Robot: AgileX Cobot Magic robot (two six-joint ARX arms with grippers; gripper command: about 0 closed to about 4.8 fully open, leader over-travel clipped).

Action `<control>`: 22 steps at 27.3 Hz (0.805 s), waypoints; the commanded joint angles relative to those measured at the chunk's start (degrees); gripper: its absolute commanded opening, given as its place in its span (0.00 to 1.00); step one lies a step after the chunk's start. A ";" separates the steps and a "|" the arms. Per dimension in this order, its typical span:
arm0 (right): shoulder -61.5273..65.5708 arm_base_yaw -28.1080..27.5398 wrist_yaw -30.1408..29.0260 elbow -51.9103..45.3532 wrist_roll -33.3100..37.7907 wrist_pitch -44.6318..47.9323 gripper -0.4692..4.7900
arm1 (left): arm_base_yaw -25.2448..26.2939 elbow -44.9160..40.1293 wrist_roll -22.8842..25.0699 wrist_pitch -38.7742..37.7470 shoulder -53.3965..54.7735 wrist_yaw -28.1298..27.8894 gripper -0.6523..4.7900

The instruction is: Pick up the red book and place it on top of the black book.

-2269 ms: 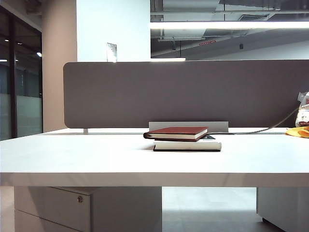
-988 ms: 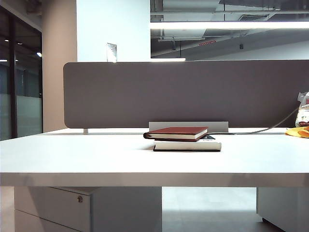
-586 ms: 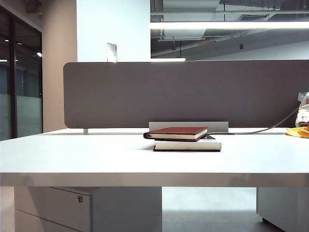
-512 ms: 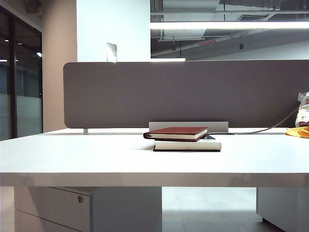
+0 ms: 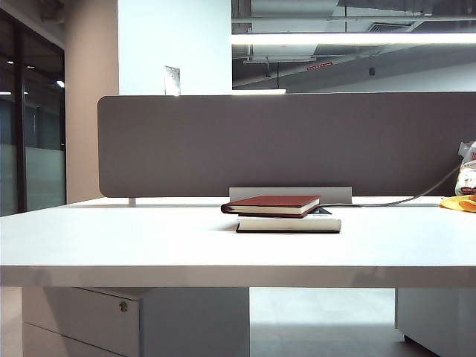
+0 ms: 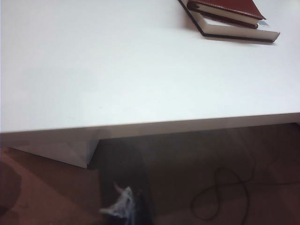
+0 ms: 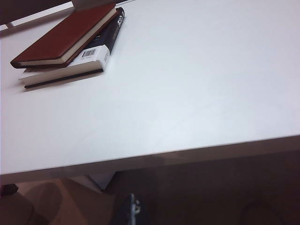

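So the red book is sitting on top of the black book, skewed a bit so it hangs off one edge, about mid-way along the white surface in front of the grey divider panel. Neither pincer shows up in the exterior shot. The right pincer is just a dark blurry tip down below the surface's front edge, pinched shut with nothing in it, and the left pincer is a similar smudge, also pinched shut.

Left end effector shut, right end effector shut
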 commanded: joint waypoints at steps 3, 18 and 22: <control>0.00 0.09 0.09 -0.15 -0.15 0.61 0.08 | 0.02 -0.33 0.22 0.02 0.02 0.24 0.11; -5.55 2.56 1.53 -0.17 -10.91 1.90 0.08 | 0.02 -0.33 0.22 0.07 0.02 0.22 0.11; -5.62 5.03 1.60 -0.28 -17.40 3.52 0.08 | 0.02 -0.33 0.22 -0.02 -0.11 0.22 0.11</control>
